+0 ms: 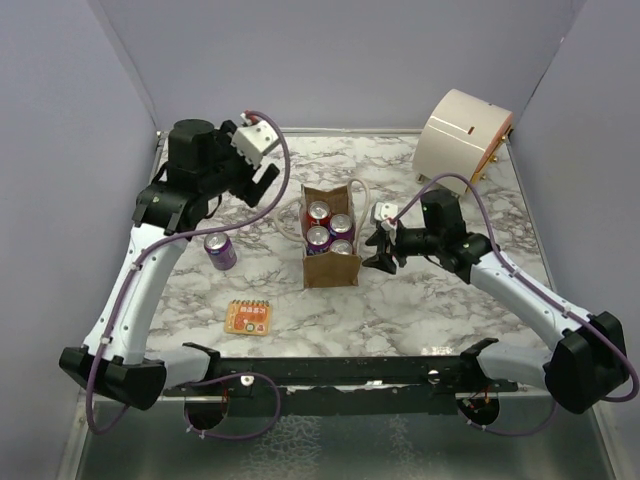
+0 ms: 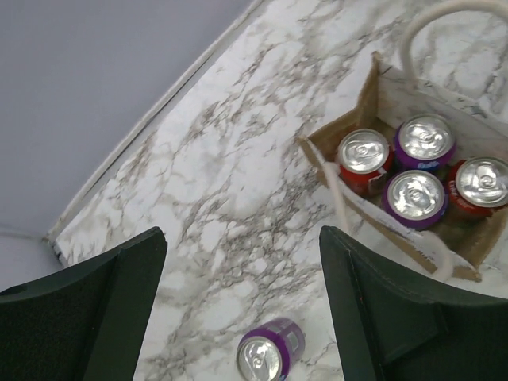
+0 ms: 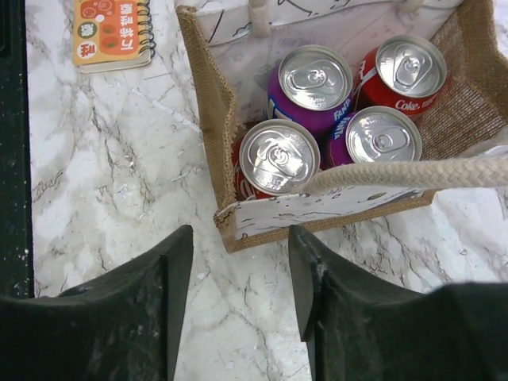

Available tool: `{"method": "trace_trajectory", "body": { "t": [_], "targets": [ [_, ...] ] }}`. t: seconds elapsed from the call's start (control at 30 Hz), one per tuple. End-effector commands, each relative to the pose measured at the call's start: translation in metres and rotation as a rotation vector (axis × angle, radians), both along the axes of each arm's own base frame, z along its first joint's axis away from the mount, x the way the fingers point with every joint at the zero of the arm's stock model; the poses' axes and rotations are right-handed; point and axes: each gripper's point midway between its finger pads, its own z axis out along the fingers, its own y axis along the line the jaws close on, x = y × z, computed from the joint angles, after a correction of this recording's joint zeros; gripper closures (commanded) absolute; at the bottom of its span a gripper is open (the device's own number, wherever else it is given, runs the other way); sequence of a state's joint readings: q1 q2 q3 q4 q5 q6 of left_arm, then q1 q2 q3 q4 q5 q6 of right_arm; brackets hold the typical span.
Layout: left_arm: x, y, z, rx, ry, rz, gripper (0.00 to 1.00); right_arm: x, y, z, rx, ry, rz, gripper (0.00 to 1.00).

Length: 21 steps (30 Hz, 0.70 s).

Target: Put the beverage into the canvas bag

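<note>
Top external shows our left arm arched high, the left gripper (image 1: pixel 262 182) spread wide and empty. Our right gripper (image 1: pixel 378 260), also parted, hovers just beside the tan canvas bag (image 1: pixel 331 268), which stands upright holding four cans (image 1: pixel 342 223). We see the purple beverage can (image 1: pixel 221 251) upright on the table (image 1: pixel 450 300), left of the bag.

The marble table (image 1: pixel 420 300) carries the canvas bag (image 1: pixel 331 262) upright near its middle and a purple can (image 1: pixel 220 250) standing apart on the left. A spiral notebook (image 1: pixel 248 317) lies nearer the front edge, and a cream container (image 1: pixel 460 135) sits at the far right corner.
</note>
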<state>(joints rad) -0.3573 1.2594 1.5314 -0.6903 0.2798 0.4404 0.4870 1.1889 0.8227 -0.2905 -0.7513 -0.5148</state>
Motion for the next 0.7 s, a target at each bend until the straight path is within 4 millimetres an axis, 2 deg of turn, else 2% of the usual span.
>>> {"method": "trace_trajectory", "body": {
  "t": [0.0, 0.13, 0.23, 0.4, 0.5, 0.6, 0.67],
  "targets": [
    [0.006, 0.050, 0.000, -0.055, -0.016, 0.191, 0.19, 0.009, -0.002, 0.028, 0.032, -0.026, -0.059, 0.44],
    [0.010, 0.107, -0.023, -0.012, 0.019, 0.427, 0.11, 0.024, -0.011, 0.047, 0.039, -0.067, -0.149, 0.36],
    [0.003, 0.132, -0.062, 0.047, 0.135, 0.526, 0.09, 0.038, -0.024, 0.059, 0.043, -0.095, -0.238, 0.21],
    [-0.022, 0.141, -0.123, 0.086, 0.381, 0.490, 0.06, 0.047, -0.039, 0.061, 0.039, -0.128, -0.315, 0.00],
    [-0.037, 0.144, -0.152, 0.079, 0.519, 0.436, 0.05, 0.046, -0.039, 0.058, 0.036, -0.128, -0.310, 0.00],
    [-0.051, 0.141, -0.173, 0.078, 0.617, 0.360, 0.04, 0.047, -0.039, 0.053, 0.030, -0.124, -0.308, 0.00],
    [-0.053, 0.143, -0.186, 0.095, 0.644, 0.358, 0.04, 0.047, -0.039, 0.050, 0.026, -0.118, -0.305, 0.00]
  ]
}}
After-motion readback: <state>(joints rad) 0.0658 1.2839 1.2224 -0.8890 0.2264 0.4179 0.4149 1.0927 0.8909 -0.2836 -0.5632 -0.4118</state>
